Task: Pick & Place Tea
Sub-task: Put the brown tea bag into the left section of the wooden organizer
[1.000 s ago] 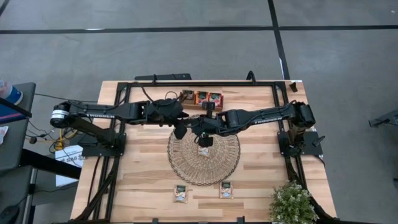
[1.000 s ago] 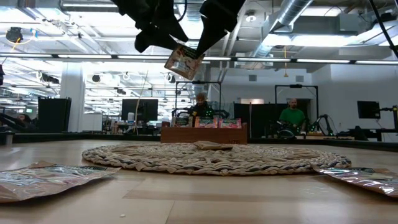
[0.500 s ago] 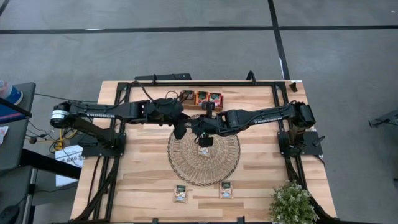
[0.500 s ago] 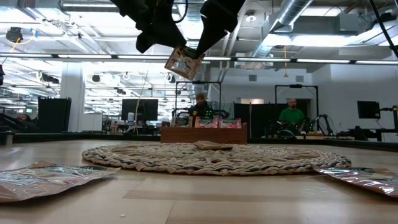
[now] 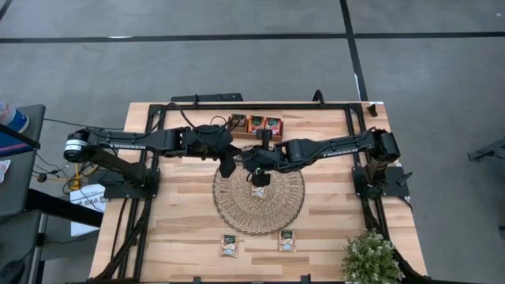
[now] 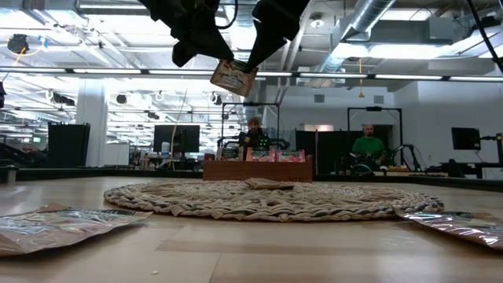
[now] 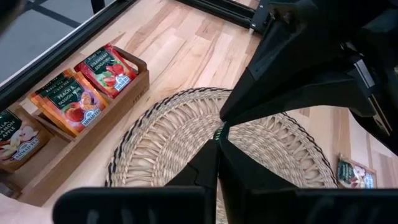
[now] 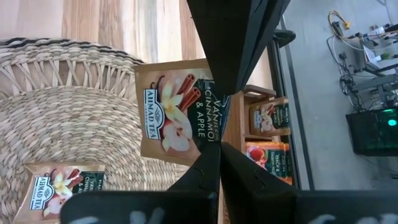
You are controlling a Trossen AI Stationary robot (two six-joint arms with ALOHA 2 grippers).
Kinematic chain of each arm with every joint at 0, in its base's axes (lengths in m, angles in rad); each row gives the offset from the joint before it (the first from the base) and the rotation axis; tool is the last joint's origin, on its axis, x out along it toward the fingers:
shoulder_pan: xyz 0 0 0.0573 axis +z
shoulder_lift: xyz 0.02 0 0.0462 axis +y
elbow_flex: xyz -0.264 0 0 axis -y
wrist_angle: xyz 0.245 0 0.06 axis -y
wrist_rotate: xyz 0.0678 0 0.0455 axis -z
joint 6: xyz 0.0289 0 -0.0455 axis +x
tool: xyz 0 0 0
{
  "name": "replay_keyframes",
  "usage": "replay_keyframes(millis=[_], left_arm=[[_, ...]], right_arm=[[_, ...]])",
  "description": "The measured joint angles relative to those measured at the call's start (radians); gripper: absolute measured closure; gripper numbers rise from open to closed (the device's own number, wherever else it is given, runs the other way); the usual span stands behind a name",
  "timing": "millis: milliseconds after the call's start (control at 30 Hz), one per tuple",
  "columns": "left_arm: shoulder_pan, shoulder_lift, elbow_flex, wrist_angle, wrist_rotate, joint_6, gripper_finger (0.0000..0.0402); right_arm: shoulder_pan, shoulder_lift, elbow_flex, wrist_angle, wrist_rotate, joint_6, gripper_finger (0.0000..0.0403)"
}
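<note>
A beige tea sachet (image 8: pixel 174 118) with a dark green top hangs in the air above the far part of the round woven mat (image 5: pixel 237 207). Both grippers are shut on it: my left gripper (image 5: pixel 230 167) comes from the table's left and my right gripper (image 5: pixel 256 169) from the right. In the low view the sachet (image 6: pixel 233 77) shows tilted between the two sets of fingertips. A second beige sachet (image 5: pixel 258 192) lies flat on the mat. The wooden tray (image 5: pixel 237 125) at the far edge holds more sachets (image 7: pixel 81 99). My left gripper pinches the sachet's dark green top strip near one corner (image 8: pixel 222 98) between its two fingers, slanting down from the table's left. The sachet is clear of the mat and hangs tilted below the fingers. My right gripper pinches the same green top strip near its other corner (image 8: pixel 209 148) between its two fingers, slanting down from the table's right. The beige body hangs free below the hold.
Two more sachets (image 5: pixel 230 245) (image 5: pixel 286 240) lie on the bare wood near the front edge. A potted plant (image 5: pixel 369 259) stands at the near right corner. People (image 6: pixel 369 145) sit in the room behind the table.
My left gripper has shut its fingers on the top of the sachet that my right gripper holds up. The sachet has tipped a little and risen slightly; both arms have otherwise stayed in place.
</note>
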Motion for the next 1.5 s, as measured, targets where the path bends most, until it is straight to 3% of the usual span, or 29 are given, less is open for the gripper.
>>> replay_keyframes(millis=[1000, 1300, 1500], left_arm=[[-0.001, 0.0, 0.0, -0.02, -0.028, 0.052, 0.0401], [0.0, 0.0, 0.0, -0.028, -0.056, 0.072, 0.0401], [0.003, 0.0, 0.0, -0.029, -0.164, 0.132, 0.0401]], right_arm=[[0.0, 0.0, 0.0, 0.003, 0.0, 0.002, 0.04], [0.0, 0.0, 0.0, -0.047, -0.018, 0.028, 0.0312], [-0.001, 0.0, 0.0, -0.129, 0.046, 0.062, 0.0269]])
